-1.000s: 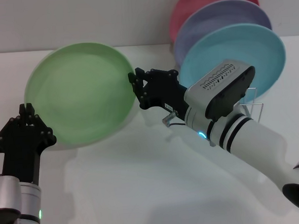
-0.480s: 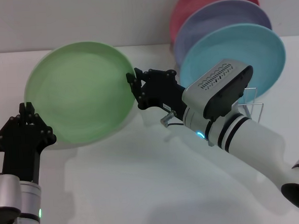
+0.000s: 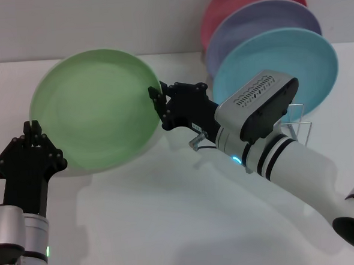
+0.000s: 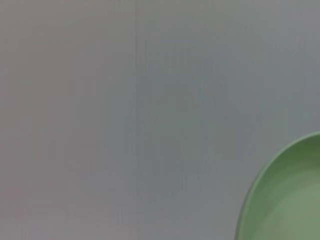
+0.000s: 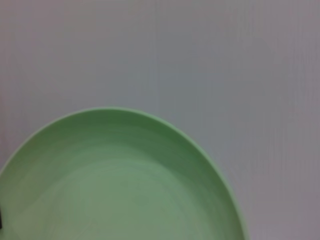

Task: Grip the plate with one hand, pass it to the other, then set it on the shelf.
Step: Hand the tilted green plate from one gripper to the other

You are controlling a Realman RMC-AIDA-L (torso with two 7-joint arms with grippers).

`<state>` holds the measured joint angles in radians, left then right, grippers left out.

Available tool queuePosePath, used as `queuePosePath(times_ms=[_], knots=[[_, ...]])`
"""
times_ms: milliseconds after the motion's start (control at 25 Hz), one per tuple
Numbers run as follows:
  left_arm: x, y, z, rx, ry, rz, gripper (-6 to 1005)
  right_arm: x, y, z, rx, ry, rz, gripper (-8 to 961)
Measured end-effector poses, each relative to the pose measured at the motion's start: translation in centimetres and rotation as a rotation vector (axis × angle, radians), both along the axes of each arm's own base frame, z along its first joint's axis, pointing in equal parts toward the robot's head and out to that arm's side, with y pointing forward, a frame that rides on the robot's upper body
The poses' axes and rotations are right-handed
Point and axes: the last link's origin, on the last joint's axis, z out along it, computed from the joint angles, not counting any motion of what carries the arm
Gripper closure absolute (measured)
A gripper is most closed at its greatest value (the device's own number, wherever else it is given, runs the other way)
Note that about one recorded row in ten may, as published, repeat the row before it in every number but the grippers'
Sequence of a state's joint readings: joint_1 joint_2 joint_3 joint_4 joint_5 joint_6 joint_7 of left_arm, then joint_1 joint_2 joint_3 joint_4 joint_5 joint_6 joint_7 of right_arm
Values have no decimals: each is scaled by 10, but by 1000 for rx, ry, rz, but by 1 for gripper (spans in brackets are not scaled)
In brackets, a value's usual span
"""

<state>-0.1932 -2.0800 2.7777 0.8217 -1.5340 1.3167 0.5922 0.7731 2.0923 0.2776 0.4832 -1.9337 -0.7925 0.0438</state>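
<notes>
Tilting above the white bench, light green plate clamped at its right rim by the right claw, left claw at its lower-left edge, grip hidden, wire shelf mostly hidden behind turquoise plate.

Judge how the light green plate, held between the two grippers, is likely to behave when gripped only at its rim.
The plate probably stays stiff: it holds its round shape tilted up between the left gripper and the right gripper. Its smooth, shallow rim may be slippery. Being wide, it could pivot in an edge grip.
</notes>
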Motion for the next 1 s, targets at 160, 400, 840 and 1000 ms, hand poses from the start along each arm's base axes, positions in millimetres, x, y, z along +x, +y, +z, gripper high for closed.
queuePosePath(times_ms=[160,400,840,1000], knots=[[0,0,0,-1,0,-1,968,0,0,0,0,1,0,826],[-1,-2,0,-1,-1,2,968,0,0,0,1,1,-1,868],[-1,-1,0,-1,-3,1,968,1,1,1,8,3,-11,890],[0,-1,0,-3,-4,0,968,2,1,1,8,1,-12,899]])
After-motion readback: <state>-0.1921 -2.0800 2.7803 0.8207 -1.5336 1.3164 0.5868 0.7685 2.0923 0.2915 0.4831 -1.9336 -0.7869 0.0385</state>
